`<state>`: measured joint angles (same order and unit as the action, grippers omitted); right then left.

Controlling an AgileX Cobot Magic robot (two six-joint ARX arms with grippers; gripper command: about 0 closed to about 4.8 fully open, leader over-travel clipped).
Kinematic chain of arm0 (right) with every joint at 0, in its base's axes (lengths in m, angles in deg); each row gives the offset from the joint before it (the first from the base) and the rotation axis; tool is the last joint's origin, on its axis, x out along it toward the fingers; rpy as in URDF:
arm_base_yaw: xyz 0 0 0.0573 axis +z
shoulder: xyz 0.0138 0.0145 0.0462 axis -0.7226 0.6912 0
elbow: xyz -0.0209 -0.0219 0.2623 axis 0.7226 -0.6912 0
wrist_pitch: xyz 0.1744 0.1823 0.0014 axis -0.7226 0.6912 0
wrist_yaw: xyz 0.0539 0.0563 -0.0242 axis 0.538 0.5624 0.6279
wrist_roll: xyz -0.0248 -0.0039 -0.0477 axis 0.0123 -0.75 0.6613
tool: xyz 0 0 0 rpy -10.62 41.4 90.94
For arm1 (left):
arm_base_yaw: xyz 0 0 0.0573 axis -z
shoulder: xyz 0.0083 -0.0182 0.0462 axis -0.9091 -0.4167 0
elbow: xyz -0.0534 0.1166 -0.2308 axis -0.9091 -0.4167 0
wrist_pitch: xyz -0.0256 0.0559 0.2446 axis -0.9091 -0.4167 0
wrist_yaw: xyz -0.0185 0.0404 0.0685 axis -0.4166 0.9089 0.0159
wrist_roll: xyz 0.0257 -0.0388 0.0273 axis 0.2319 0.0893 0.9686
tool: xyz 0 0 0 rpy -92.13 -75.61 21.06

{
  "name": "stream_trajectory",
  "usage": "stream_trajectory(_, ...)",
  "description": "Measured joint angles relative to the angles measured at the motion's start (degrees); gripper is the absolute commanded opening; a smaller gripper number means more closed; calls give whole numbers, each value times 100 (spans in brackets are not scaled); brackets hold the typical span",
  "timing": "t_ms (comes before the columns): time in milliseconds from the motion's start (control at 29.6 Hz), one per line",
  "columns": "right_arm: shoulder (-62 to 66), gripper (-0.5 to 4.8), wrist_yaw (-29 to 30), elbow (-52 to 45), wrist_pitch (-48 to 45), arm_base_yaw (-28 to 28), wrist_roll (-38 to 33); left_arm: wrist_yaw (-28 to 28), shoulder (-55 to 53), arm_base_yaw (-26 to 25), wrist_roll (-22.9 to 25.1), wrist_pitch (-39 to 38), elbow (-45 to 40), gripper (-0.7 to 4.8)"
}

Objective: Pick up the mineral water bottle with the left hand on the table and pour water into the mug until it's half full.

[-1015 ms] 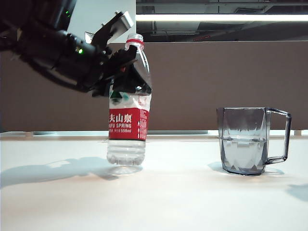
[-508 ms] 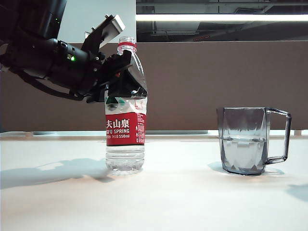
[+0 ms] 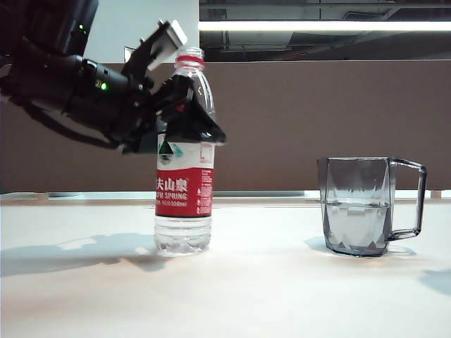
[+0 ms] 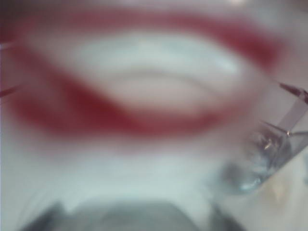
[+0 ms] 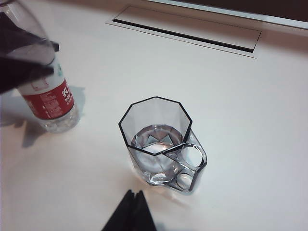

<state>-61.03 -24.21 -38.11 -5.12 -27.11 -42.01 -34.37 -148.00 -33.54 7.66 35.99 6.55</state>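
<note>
1. Bottle [image 3: 184, 176] stands upright on table [image 3: 246, 296], left of mug [image 3: 359, 205]; left gripper [image 3: 184, 105] straddles its shoulder, fingers spread.
2. Right gripper [image 5: 131, 211] hovers near mug, tips together.
3. Versus earlier: bottle was tilted and gripped, now set down, jaws released.

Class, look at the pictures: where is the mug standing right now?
In the exterior view the mug stands upright on the white table, on the right, well apart from the mineral water bottle at the left claw.
</note>
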Motion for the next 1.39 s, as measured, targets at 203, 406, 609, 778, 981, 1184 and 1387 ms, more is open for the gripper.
stream_trajectory(203, 2, -2, 0, 0, -2, 0, 0, -111, -24, 0, 94, -160, -20, 443)
stream_trajectory(406, 2, -2, 0, 0, 0, 0, 0, -173, -24, 2, 111, -177, -20, 450)
stream_trajectory(609, 0, -2, 0, 0, 0, 0, 0, -164, 225, 0, 177, -345, -24, 450)
stream_trajectory(778, 0, -2, 0, 0, 0, 0, 0, -166, 623, 0, 258, -763, -22, 449)
stream_trajectory(981, 0, -2, 0, 0, 0, 0, 2, -146, 885, -2, 391, -1209, -24, 449)
stream_trajectory(1184, 0, -2, 0, 0, 0, 0, 0, 116, 994, -2, 417, -1379, -24, 448)
stream_trajectory(1387, 0, -2, 0, 0, -2, 0, 0, 138, 1071, -35, 485, -1495, -24, 448)
